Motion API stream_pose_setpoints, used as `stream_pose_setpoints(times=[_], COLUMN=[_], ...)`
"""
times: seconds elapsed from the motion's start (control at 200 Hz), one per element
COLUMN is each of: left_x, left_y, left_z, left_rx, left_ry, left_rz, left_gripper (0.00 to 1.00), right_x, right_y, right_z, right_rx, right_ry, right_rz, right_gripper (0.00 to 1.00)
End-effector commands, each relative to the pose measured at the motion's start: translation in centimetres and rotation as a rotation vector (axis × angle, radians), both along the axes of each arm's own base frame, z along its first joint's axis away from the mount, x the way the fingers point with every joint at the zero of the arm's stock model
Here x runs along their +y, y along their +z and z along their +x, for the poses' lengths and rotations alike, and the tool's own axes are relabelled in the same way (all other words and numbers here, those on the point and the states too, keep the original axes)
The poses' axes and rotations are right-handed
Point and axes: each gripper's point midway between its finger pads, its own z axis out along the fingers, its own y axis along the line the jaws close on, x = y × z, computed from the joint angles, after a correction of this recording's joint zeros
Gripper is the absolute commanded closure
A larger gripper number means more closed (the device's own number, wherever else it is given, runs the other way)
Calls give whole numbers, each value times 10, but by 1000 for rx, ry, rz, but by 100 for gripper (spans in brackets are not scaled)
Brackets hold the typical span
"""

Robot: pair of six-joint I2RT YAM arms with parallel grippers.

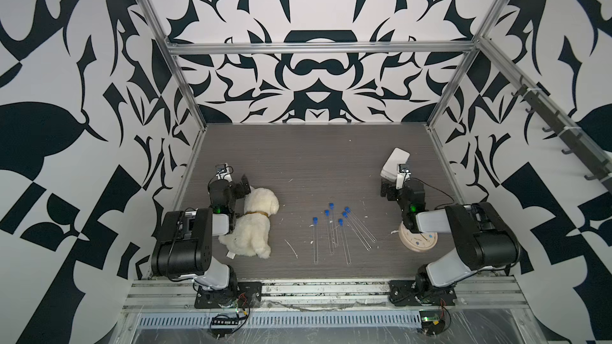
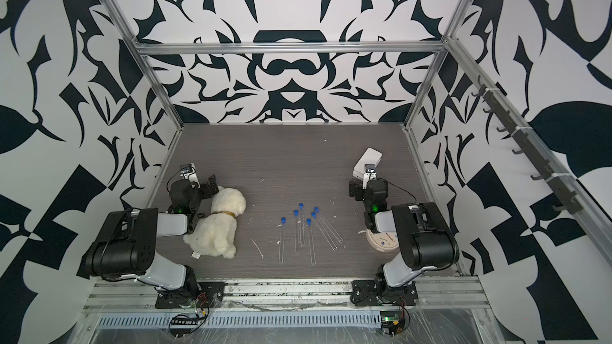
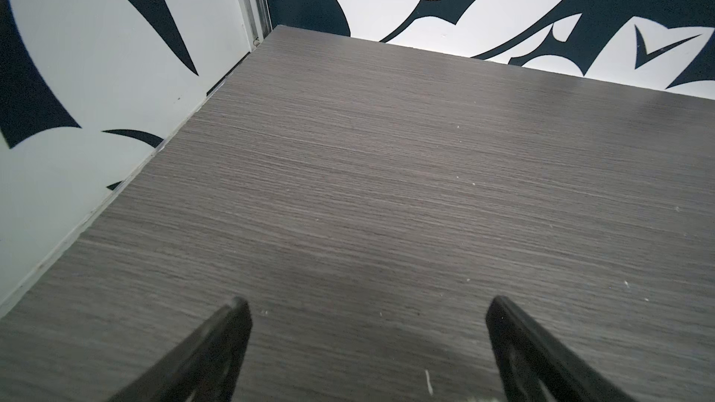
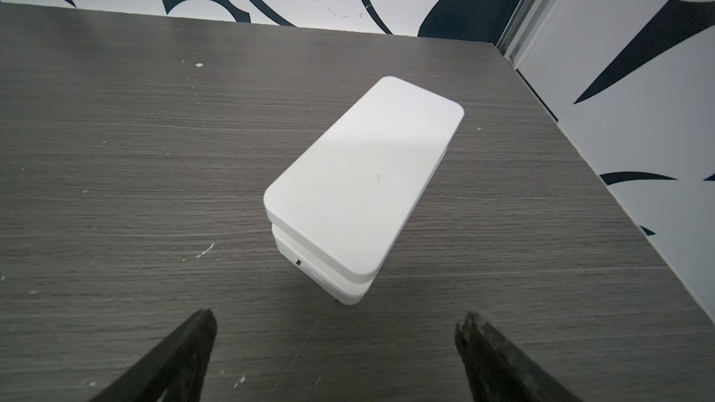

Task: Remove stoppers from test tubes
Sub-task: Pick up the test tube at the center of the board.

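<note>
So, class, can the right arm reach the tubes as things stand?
Probably yes: the right arm has its jaws open and empty, and bare table lies between them and the tubes. The clock sits beneath the arm, off that path.

Left jaws, right jaws: wide apart.

A grey wood-grain counter [image 1: 298, 160] was strewn with white scraps [image 1: 291, 248]. Upon it were laid a plush dog [image 1: 251, 226], six test tubes [image 1: 315, 243] fitted with blue stoppers [image 1: 331, 205], a white box [image 1: 394, 160] and a clock [image 1: 417, 239].
</note>
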Motion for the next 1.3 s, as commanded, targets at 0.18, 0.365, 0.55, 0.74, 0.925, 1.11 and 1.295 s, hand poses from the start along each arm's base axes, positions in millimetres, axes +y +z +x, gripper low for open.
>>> stream_pose_setpoints(times=[0.18,0.365,0.55,0.74,0.925,1.11,1.295], left_x=[-2,-1,0,3,4,25,32], left_y=[1,0,1,2,2,44,128], left_z=[6,6,6,5,4,-3,-26], left_rx=[5,7,6,0,-3,-30,27], left_ry=[-15,-10,-6,15,16,159,244], left_rz=[3,4,5,6,6,4,-68], left_gripper=[1,1,1,1,1,3,23], right_x=[1,1,1,-1,-1,-9,-45], right_y=[9,9,10,9,9,14,89], right_z=[2,2,2,2,1,3,2], right_rx=[-28,-30,-32,-28,-28,-37,71], right_ry=[5,6,5,-7,-6,-52,-349], right_rz=[-4,-4,-4,-3,-3,-1,73], right_gripper=[0,0,0,0,0,12,19])
